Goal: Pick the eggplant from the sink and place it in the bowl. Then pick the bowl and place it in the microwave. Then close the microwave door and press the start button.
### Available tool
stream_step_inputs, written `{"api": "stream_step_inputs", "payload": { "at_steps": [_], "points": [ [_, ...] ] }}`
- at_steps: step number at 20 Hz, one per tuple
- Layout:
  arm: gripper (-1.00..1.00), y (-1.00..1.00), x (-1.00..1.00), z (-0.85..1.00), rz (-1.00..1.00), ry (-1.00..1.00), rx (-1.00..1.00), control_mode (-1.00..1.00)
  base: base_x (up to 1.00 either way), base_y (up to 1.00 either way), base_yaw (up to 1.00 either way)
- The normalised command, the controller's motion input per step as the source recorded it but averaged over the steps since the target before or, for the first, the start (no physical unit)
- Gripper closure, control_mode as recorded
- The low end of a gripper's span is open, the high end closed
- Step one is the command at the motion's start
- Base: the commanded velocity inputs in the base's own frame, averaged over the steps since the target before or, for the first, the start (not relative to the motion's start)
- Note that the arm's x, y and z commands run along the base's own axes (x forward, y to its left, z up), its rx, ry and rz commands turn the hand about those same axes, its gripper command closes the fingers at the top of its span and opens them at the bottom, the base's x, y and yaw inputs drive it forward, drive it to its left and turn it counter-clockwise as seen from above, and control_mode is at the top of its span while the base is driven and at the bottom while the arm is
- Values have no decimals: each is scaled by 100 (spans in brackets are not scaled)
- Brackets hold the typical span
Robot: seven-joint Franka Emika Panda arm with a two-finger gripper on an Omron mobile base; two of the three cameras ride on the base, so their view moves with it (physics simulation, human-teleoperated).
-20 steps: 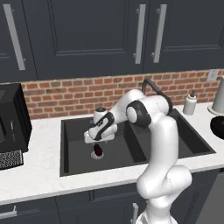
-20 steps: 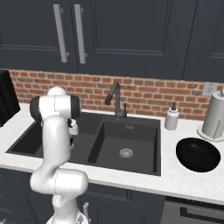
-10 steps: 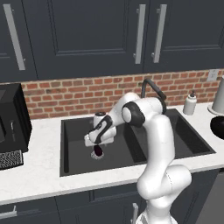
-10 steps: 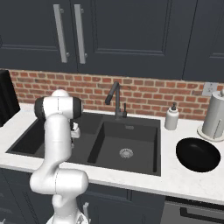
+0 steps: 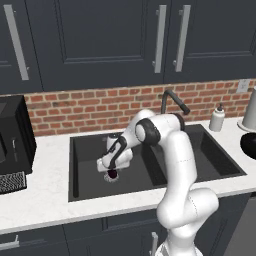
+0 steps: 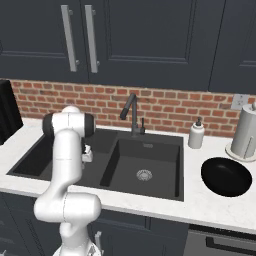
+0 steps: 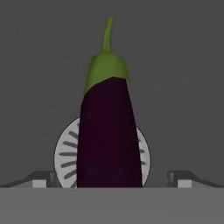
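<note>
The eggplant (image 7: 109, 131) covers the middle of the round drain (image 7: 65, 157) in the hand view, and its lower end is cut off. At 3 o'clock in the left base view, the bowl (image 5: 250, 146) is cropped.

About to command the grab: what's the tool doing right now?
Tool: open, holding nothing, one finger on each side of the eggplant over the sink drain.

Matte black sink (image 5: 150, 172), glossy eggplant (image 7: 109, 135) (metal drain (image 7: 65, 157) beneath it).
</note>
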Motion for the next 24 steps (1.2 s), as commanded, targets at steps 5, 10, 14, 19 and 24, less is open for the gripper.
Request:
{"api": "stream_step_inputs", "payload": {
  "at_steps": [5, 10, 14, 19, 24],
  "points": [
    [100, 0, 4, -34, 0, 0, 0, -100, 0, 0, 0],
    [100, 1, 1, -30, 0, 0, 0, -100, 0, 0, 0],
    [100, 0, 0, -19, 0, 0, 0, -100, 0, 0, 0],
    [100, 0, 0, -3, 0, 0, 0, -100, 0, 0, 0],
    [100, -6, -39, 35, -1, -15, 3, -100, 0, 0, 0]
  ]
}}
